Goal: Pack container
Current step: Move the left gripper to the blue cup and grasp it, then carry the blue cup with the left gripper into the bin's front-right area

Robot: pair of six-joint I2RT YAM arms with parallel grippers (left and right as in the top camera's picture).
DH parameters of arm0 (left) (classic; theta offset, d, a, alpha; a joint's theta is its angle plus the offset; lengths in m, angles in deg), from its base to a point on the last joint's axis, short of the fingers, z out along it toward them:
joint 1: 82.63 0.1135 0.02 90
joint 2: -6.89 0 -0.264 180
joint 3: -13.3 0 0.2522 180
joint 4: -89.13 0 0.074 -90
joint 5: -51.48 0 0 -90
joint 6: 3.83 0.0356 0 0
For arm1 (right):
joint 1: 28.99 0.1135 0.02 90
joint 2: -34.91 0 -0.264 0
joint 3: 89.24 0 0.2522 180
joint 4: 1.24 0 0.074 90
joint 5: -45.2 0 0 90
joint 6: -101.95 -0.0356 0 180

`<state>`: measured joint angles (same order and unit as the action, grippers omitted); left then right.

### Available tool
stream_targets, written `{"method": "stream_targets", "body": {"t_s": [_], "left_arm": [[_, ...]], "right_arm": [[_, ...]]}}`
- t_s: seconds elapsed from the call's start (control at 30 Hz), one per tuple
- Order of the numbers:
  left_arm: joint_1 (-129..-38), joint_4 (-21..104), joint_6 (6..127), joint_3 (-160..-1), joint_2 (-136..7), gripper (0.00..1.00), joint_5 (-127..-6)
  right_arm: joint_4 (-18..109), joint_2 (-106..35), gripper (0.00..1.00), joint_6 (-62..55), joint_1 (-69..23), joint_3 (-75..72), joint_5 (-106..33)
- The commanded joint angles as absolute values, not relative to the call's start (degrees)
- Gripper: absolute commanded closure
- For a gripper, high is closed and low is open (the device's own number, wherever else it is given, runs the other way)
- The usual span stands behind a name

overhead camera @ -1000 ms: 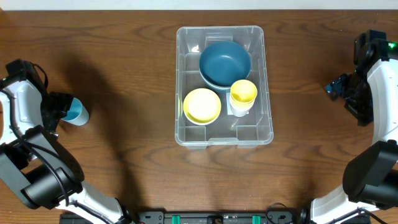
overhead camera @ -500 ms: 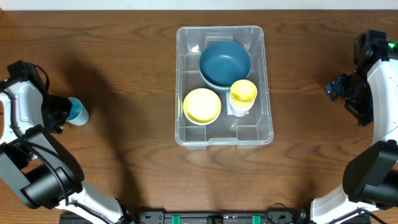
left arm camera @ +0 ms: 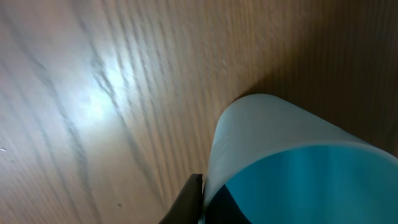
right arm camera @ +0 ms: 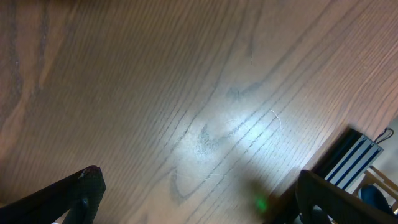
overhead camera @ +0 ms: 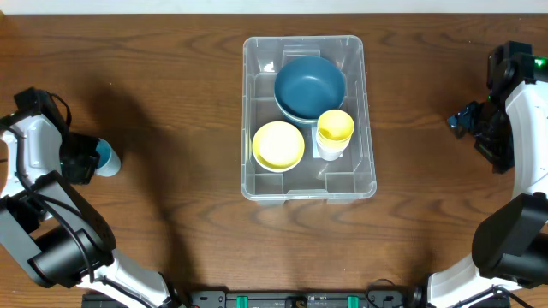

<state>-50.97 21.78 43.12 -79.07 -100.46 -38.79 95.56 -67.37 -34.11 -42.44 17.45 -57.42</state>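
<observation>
Where clear rect. container (overhead camera: 259,103) sits, wood-grain table (overhead camera: 171,103), smooth blue cup (overhead camera: 107,156).

Dark brown wood-grain table (overhead camera: 171,128). At its centre is a clear, colourless container (overhead camera: 253,103). Inside, a deep teal-blue bowl (overhead camera: 309,85) sits at 12 o'clock, a pale yellow bowl (overhead camera: 278,145) at 7 o'clock, and a yellow cup (overhead camera: 335,126) in a white cup (overhead camera: 330,151) at 4 o'clock. At the table's 9 o'clock is a pale blue and turquoise cup (overhead camera: 106,156).

The overhead view is sharp and evenly lit; the wrist views are blurred close-up, with white glare on the table (left arm camera: 93,102).
</observation>
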Motion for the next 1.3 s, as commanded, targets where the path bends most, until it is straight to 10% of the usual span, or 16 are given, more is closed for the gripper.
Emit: {"method": "stream_targets", "body": {"t_s": [0.0,0.33,0.67,1.27], "left_arm": [[-50.9,21.5,45.9,-81.6,-98.0,0.94,-45.4],[-54.5,21.1,56.7,-85.0,-73.6,0.94,-62.7],[-83.6,19.8,60.6,-85.0,-49.2,0.94,-61.4],[-119.2,20.4,62.0,-85.0,-71.2,0.94,-54.1]], "right_arm": [[95.6,-67.6,0.01,-34.7,-42.7,17.4,-58.0],[95.6,-67.6,0.01,-34.7,-42.7,17.4,-58.0],[95.6,-67.6,0.01,-34.7,-42.7,17.4,-58.0],[95.6,-67.6,0.01,-34.7,-42.7,17.4,-58.0]]}}
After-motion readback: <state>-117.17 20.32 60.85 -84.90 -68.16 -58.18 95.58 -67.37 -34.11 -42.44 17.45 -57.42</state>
